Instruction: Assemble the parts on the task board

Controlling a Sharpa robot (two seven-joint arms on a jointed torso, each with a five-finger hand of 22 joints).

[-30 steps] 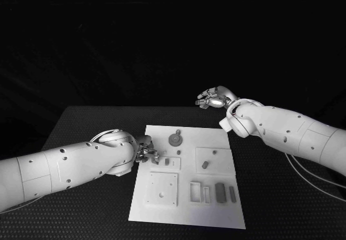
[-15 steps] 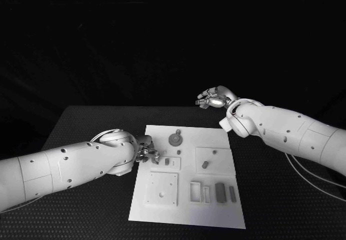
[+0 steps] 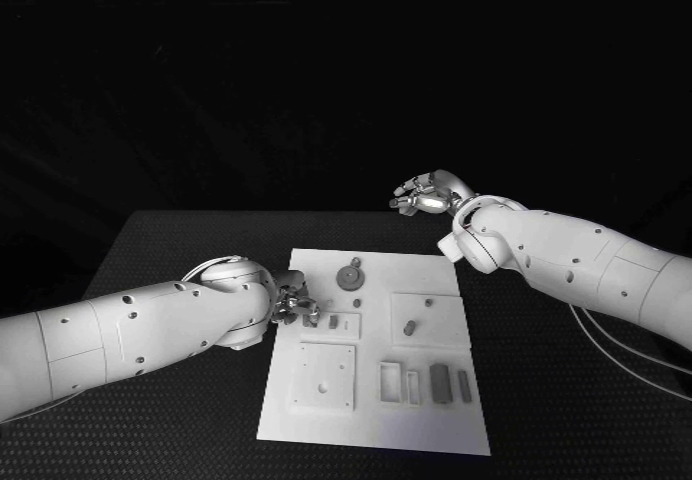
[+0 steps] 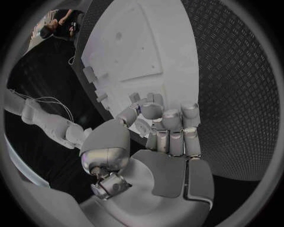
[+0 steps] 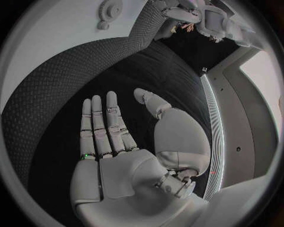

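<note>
The white task board (image 3: 378, 425) lies in the middle of the table. On it are a round gear-like part (image 3: 351, 277), a small peg (image 3: 358, 303), a short grey part (image 3: 410, 327) and dark bars (image 3: 440, 384) near its front right. My left hand (image 3: 293, 305) hovers at the board's left edge with its fingers curled (image 4: 168, 120) over a small grey part (image 3: 312, 322). Whether it grips that part is hidden. My right hand (image 3: 426, 195) is raised beyond the board's far right corner, fingers straight and apart (image 5: 106, 127), holding nothing.
A raised square plate (image 3: 326, 377) and an open rectangular frame (image 3: 392, 382) sit on the board's near half. Black textured table (image 3: 173, 260) surrounds the board on all sides. In the right wrist view the board (image 5: 53, 33) and its gear (image 5: 110, 8) lie far beyond the fingertips.
The right hand has not moved. The left hand and the parts on the board stay where they were.
</note>
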